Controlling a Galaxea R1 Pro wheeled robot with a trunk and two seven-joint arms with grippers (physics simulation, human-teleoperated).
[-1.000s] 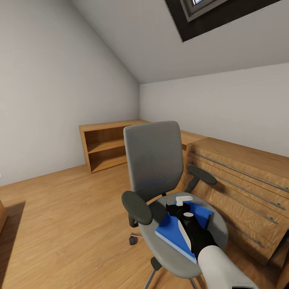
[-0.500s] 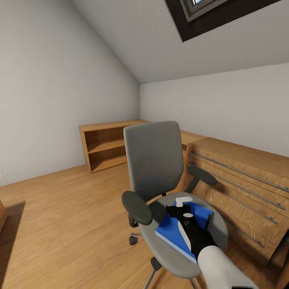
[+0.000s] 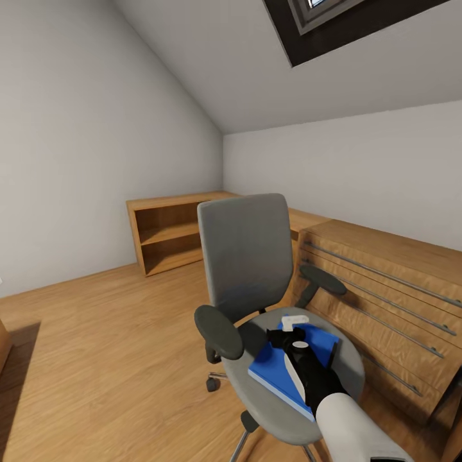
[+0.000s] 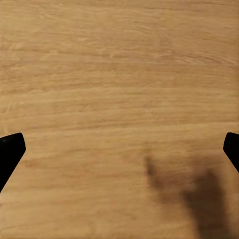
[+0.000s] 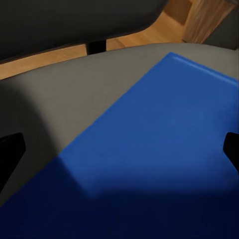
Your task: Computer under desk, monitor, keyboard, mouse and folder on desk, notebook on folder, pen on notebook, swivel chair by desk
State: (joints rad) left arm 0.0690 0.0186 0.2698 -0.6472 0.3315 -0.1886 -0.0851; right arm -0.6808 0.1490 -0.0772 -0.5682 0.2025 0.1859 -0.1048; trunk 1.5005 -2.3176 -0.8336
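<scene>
Reaching down over the swivel chair [image 3: 256, 289], the right tool [image 3: 287, 339] hangs just above the folder [image 3: 276, 372], which lies flat on the chair's grey seat, its far corner toward the right armrest [image 3: 323, 279]. From the right wrist view the folder [image 5: 159, 159] spreads bright blue between the two black fingertips [image 5: 10, 149], which sit at opposite edges of the picture, so this tool stands wide and holds nothing; the grey seat [image 5: 59, 109] runs along the folder's edge up to the foot of the dark backrest. A small white part of the tool shows just beyond the folder's far edge, toward the backrest. Behind the chair, against the wall, stands a low wooden shelf unit [image 3: 168, 240], and just beside the chair's right armrest a light wooden drawer chest [image 3: 385, 282] with long metal handles. The left tool [image 4: 119, 149] hangs over bare wooden floor [image 4: 119, 74], its black fingertips far apart, wide and empty, its shadow falling on the boards.
</scene>
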